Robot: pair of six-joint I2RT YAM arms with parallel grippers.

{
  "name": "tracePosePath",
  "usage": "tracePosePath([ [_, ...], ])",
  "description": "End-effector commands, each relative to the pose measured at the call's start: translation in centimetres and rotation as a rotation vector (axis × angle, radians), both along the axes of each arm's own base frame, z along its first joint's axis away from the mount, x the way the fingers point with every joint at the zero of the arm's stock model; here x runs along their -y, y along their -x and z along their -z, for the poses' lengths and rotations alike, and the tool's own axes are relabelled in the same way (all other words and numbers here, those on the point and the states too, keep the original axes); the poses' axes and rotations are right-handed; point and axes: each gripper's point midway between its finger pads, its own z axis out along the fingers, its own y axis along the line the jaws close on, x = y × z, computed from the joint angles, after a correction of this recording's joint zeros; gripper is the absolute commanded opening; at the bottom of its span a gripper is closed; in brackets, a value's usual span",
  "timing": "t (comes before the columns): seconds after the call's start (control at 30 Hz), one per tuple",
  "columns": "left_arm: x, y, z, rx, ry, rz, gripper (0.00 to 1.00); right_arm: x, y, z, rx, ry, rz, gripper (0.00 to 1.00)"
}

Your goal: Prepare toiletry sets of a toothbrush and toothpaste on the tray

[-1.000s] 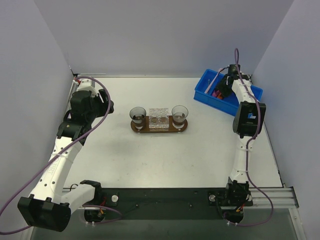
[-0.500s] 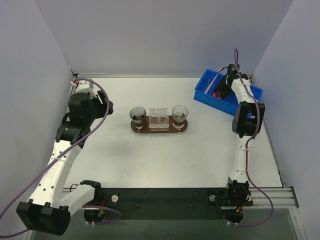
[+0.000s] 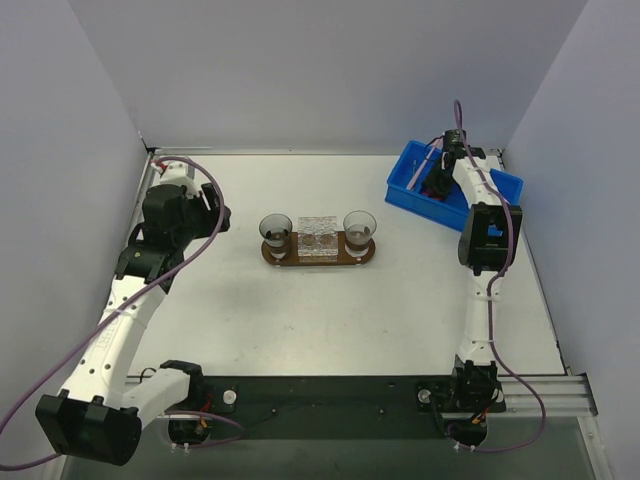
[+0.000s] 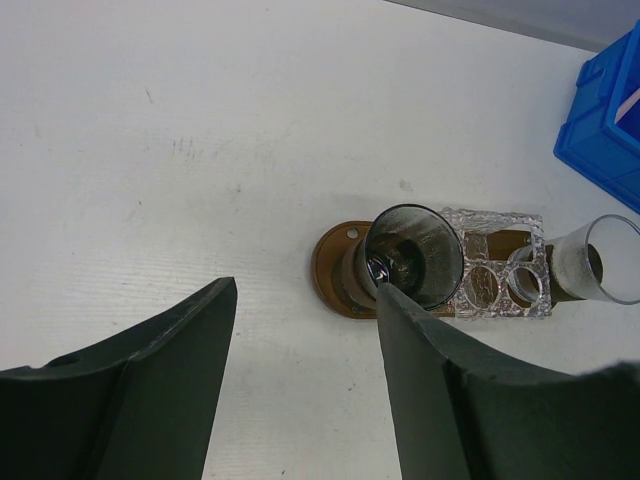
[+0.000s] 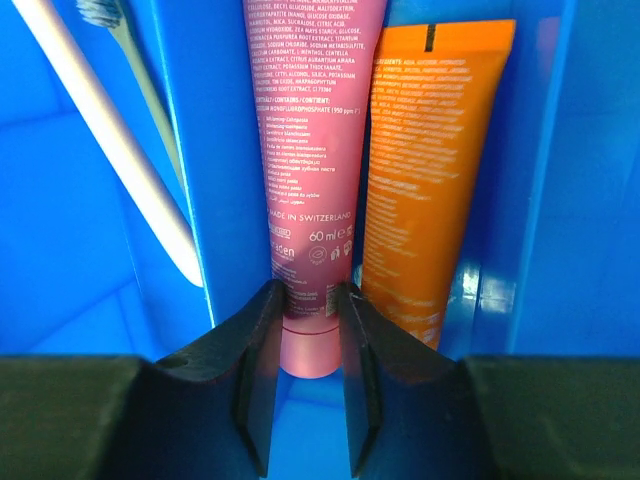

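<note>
In the overhead view the right arm runs up the right side of the frame and bends at the elbow. Its wrist dips into the blue bin [image 3: 405, 190] at the upper right. The left arm climbs the left side and folds at the upper left, with its wrist turned toward the tray [image 3: 320, 262] at the centre and well apart from it.

The right wrist view looks inside the bin. There the right gripper [image 5: 305, 300] pinches the lower end of the pink toothpaste tube [image 5: 305, 150], with a finger touching each side. The orange toothpaste tube [image 5: 425, 170] lies just beside it to the right, and the toothbrush [image 5: 110, 140] lies slanted at the left.

The left wrist view shows the left gripper [image 4: 305, 300] spread wide and holding nothing. Beyond it, two glasses [image 4: 412, 255] and a clear block [image 4: 495, 270] stand on the tray.
</note>
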Motion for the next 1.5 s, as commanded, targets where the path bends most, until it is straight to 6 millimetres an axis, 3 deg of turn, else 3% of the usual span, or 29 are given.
tracePosePath([
  [0.0,0.6,-0.6,-1.2,0.042,0.005,0.038,0.68,-0.5,3.8,3.8,-0.187,0.004,0.005,0.19],
  [0.17,1.0,-1.0,-0.7,0.025,0.014,0.049,0.66,-0.1,3.8,3.3,-0.18,0.018,0.008,0.0],
  [0.37,1.7,-1.5,-1.0,0.021,0.027,0.079,0.65,1.8,2.9,-1.1,-0.085,0.078,-0.033,0.0],
  [0.4,1.9,-1.6,-1.0,0.021,0.03,0.087,0.65,2.2,2.6,-2.8,-0.045,0.084,-0.032,0.0],
  [0.6,2.5,-2.3,-0.8,0.008,0.041,0.113,0.64,3.5,2.0,-8.0,0.112,0.062,-0.05,0.0],
  [0.93,3.0,-2.8,-1.3,0.008,0.048,0.132,0.64,2.5,1.5,-10.6,0.2,0.016,-0.124,0.0],
  [1.1,3.4,-3.0,-1.7,0.011,0.068,0.134,0.63,1.9,2.1,-13.6,0.269,0.018,-0.16,0.0],
  [1.17,3.9,-3.2,-2.1,0.018,0.08,0.142,0.63,1.6,2.6,-15.8,0.316,0.023,-0.183,0.0],
  [1.23,4.7,-3.5,-2.0,0.012,0.086,0.156,0.62,1.1,3.3,-16.7,0.333,0.025,-0.206,0.0],
  [1.27,5.6,-3.6,-2.7,0.026,0.09,0.177,0.62,1.0,3.7,-18.3,0.364,0.038,-0.221,0.0],
  [1.4,8.9,-4.6,-3.2,0.018,0.097,0.243,0.62,-0.7,5.7,-20.4,0.401,0.052,-0.286,0.0],
  [1.43,9.7,-4.7,-3.4,0.017,0.102,0.258,0.62,-1.1,6.4,-20.1,0.391,0.05,-0.3,0.0],
  [1.47,10.5,-4.9,-3.7,0.02,0.113,0.272,0.62,-1.7,7.0,-21.2,0.418,0.046,-0.32,0.0],
])
